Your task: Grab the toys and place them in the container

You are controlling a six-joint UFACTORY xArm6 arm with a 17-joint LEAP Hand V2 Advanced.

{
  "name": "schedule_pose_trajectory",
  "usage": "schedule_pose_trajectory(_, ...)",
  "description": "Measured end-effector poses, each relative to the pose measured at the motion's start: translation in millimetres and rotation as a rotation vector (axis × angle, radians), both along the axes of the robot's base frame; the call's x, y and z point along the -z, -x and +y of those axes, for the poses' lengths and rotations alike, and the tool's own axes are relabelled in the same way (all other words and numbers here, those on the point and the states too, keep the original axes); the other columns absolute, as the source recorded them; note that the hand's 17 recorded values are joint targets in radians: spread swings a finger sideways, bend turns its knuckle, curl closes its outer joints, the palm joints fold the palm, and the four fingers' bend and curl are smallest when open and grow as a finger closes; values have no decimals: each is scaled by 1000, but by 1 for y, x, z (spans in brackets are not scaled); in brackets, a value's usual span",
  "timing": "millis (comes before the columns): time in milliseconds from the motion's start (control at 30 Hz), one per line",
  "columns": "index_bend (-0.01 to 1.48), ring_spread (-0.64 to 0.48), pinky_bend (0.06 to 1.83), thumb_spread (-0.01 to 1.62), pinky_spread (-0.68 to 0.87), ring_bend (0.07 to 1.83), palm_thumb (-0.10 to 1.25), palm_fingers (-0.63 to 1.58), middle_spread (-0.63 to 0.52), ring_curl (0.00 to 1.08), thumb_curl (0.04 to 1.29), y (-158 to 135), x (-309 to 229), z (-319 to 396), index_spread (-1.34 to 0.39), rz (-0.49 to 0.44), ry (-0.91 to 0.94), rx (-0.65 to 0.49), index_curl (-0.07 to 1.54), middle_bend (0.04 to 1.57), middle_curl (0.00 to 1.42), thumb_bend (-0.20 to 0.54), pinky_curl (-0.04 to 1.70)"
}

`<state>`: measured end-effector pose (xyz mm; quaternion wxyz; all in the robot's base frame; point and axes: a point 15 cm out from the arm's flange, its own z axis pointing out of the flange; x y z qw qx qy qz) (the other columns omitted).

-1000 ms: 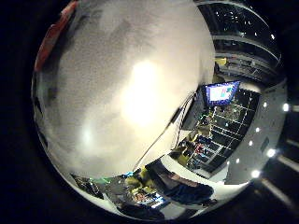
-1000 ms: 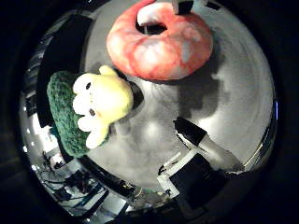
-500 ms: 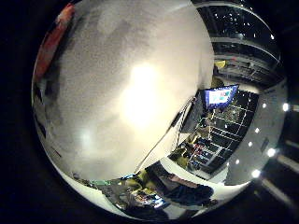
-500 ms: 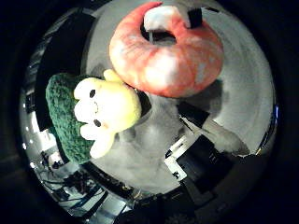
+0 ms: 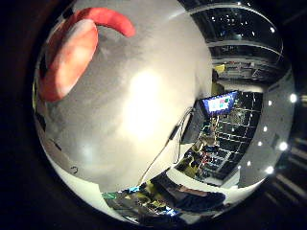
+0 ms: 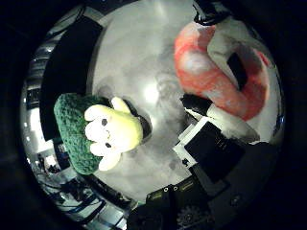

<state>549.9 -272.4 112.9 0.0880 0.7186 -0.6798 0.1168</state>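
Note:
A red and pink ring-shaped plush toy (image 6: pixel 206 84) lies on the grey table (image 6: pixel 139 57), close under my palm. My hand (image 6: pixel 216 148) reaches over it. One white finger (image 6: pixel 225 43) lies across the ring from one side, and a black-tipped finger (image 6: pixel 204 106) presses its outer edge from the other, so the toy's arc is pinched between them. The toy's edge also shows in the little finger side view, red toy (image 5: pixel 67 57). A green broccoli plush with a pale yellow face (image 6: pixel 103 132) lies on the table beside the hand, untouched.
A dark, flat-sided object (image 6: pixel 72 62) stands at the table's edge beyond the broccoli plush; whether it is the container I cannot tell. A lit screen (image 5: pixel 218 103) and room clutter lie past the table's far edge.
The hand has moved over and down onto the red toy, which now sits between the fingers. The broccoli plush has stayed where it lay.

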Motion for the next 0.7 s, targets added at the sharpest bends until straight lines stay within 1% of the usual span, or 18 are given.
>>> schedule_pose_trajectory(133,1214,-74,170,815,307,176,1070,492,-330,93,426,-1,-22,-4,-412,-28,13,-1,687,543,411,-21,158)
schedule_pose_trajectory(333,1232,-85,171,812,306,176,1071,494,-350,96,429,10,-41,0,-401,-41,20,-2,680,563,422,-22,151)
schedule_pose_trajectory(500,1238,-98,174,814,306,181,1065,491,-358,103,433,16,-36,7,-394,-27,13,-8,676,567,427,-25,148)
schedule_pose_trajectory(533,1049,-79,241,825,308,235,1024,373,-321,127,429,18,-33,7,-408,-17,10,-6,630,533,422,-46,174)
schedule_pose_trajectory(567,1012,-73,256,829,308,248,1013,366,-309,137,431,20,-31,7,-411,-9,8,-4,635,533,424,-40,181)
schedule_pose_trajectory(600,878,-55,300,827,314,271,972,280,-276,144,422,21,-30,7,-422,-2,7,-3,587,493,409,-61,196)
schedule_pose_trajectory(633,860,-50,312,828,315,282,965,275,-264,153,421,23,-28,7,-424,5,5,-1,592,489,413,-55,204)
schedule_pose_trajectory(667,800,-45,330,829,315,299,959,252,-249,159,421,24,-25,7,-426,13,3,0,571,471,406,-49,209)
schedule_pose_trajectory(700,638,-5,392,838,328,322,909,157,-182,175,413,27,-19,7,-428,29,-2,4,515,407,387,-54,234)
